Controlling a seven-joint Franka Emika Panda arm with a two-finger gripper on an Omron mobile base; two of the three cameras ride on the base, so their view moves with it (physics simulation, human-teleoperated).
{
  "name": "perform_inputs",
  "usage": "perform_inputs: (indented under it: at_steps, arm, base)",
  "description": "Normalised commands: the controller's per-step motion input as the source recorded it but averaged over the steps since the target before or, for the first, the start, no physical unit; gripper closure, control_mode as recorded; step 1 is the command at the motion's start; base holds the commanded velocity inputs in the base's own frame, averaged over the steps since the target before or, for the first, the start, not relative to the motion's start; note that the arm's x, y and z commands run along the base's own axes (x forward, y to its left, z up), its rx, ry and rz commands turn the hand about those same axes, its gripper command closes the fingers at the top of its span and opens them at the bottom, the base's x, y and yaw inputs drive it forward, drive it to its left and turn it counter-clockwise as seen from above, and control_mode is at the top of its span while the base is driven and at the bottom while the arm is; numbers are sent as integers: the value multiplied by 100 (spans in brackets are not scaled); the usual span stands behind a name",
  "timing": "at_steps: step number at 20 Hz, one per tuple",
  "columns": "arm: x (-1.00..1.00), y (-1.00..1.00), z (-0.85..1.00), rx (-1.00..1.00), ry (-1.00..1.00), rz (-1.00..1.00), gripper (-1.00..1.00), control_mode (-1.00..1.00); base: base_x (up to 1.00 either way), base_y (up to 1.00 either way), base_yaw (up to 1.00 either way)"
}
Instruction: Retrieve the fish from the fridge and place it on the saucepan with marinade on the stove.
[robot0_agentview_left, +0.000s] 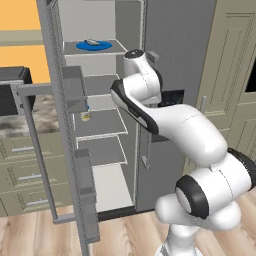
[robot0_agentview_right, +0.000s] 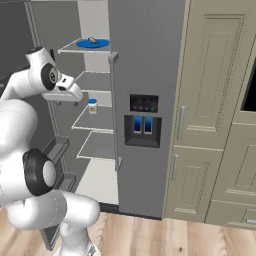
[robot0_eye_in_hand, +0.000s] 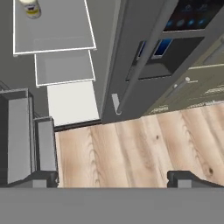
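Observation:
The fridge (robot0_agentview_right: 145, 60) stands with its left door (robot0_agentview_left: 60, 110) swung open and its right door shut. On an upper shelf inside lies the small grey fish (robot0_agentview_left: 91, 42) on a blue plate (robot0_agentview_left: 100, 46), also seen as the fish (robot0_agentview_right: 92, 39) from the right. My gripper (robot0_agentview_right: 64, 100) hangs in front of the open compartment, well below the fish's shelf, pointing down at the floor. In the hand view its fingertips (robot0_eye_in_hand: 41, 177) stand far apart, so the gripper (robot0_eye_in_hand: 113, 179) is open and holds nothing. The saucepan, marinade and stove are out of view.
A small jar (robot0_agentview_right: 92, 105) stands on a middle shelf (robot0_agentview_left: 100, 122). The open door's bins (robot0_agentview_left: 75, 87) jut out at the left. Beige cabinets (robot0_agentview_right: 215, 100) stand right of the fridge, and a counter with drawers (robot0_agentview_left: 25, 150) lies left. Wooden floor (robot0_eye_in_hand: 144, 144) is below.

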Motion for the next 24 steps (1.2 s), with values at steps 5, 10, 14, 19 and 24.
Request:
perform_inputs:
  at_steps: [5,10,14,19,24]
  arm:
    - [0,0,0,0,0,0,-100,-100]
    - [0,0,0,0,-33,0,-100,-100]
    - [0,0,0,0,-11,0,-100,-100]
    - [1,0,0,0,0,0,-100,100]
    - [0,0,0,0,0,0,-100,100]
  base:
    - [0,0,0]
    - [0,0,0]
    - [0,0,0]
    - [6,0,0]
    - [45,37,-2]
